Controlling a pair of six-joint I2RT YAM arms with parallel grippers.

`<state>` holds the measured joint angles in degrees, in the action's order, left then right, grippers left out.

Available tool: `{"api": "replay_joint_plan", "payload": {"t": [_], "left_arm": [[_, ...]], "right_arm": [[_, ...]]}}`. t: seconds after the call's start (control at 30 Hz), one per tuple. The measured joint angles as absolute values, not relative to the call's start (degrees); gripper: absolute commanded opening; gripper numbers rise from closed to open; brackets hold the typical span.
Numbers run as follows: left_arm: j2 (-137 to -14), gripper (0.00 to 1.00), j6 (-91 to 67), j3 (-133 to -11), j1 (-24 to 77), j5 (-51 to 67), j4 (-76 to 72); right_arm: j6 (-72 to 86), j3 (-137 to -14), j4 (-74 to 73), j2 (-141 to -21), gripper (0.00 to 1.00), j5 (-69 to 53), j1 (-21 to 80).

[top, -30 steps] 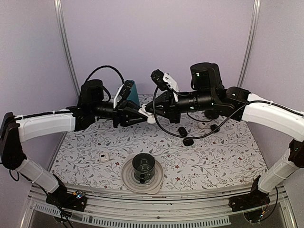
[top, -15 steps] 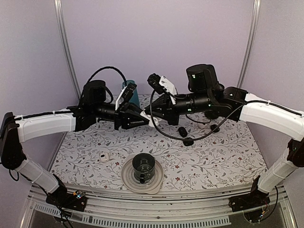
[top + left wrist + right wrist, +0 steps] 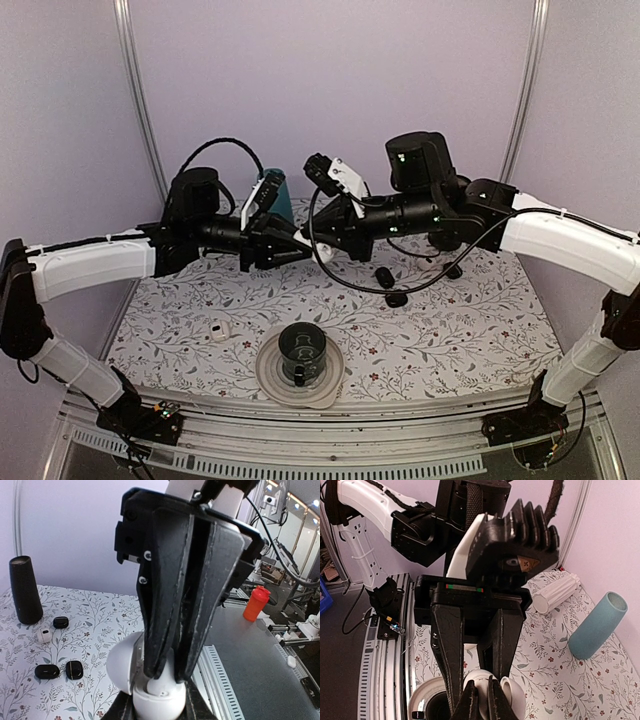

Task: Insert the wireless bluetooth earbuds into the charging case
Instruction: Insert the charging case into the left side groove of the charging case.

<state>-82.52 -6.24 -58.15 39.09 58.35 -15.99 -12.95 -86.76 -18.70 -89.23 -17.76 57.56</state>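
Both grippers meet in mid-air above the back middle of the table. My left gripper (image 3: 303,243) is shut on the white charging case (image 3: 156,701), with its lid (image 3: 121,666) swung open to the side. My right gripper (image 3: 324,248) comes in from the opposite side and is shut on a white earbud (image 3: 163,676), whose lower end sits in the case's opening. In the right wrist view, my right gripper (image 3: 483,694) is nearly closed right at the case (image 3: 482,679). Another small white piece with a dark mark (image 3: 220,329) lies on the table at the left.
A black cup on a white plate (image 3: 268,375) stands at the front middle. Three black oval objects (image 3: 396,298) lie right of centre. A teal vase (image 3: 279,193) stands at the back, a white ribbed cylinder (image 3: 555,594) lies near it, and a black cone (image 3: 25,591) stands on the cloth.
The right arm has edged left and slightly down, and the left wrist shifted a little. Both grippers stay joined at the case.
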Motion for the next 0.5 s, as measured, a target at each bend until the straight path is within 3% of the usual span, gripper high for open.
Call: {"api": "replay_joint_plan", "payload": {"t": [0.27, 0.5], "left_arm": [[-81.2, 0.0, -6.7, -57.2, 39.1, 57.7, -17.3], [-80.3, 0.0, -7.0, -56.1, 39.1, 57.0, -18.7]], "right_arm": [[-13.1, -88.2, -19.0, -90.0, 0.17, -16.6, 58.0], [-13.1, -89.1, -19.4, -90.4, 0.18, -16.2, 58.2]]}}
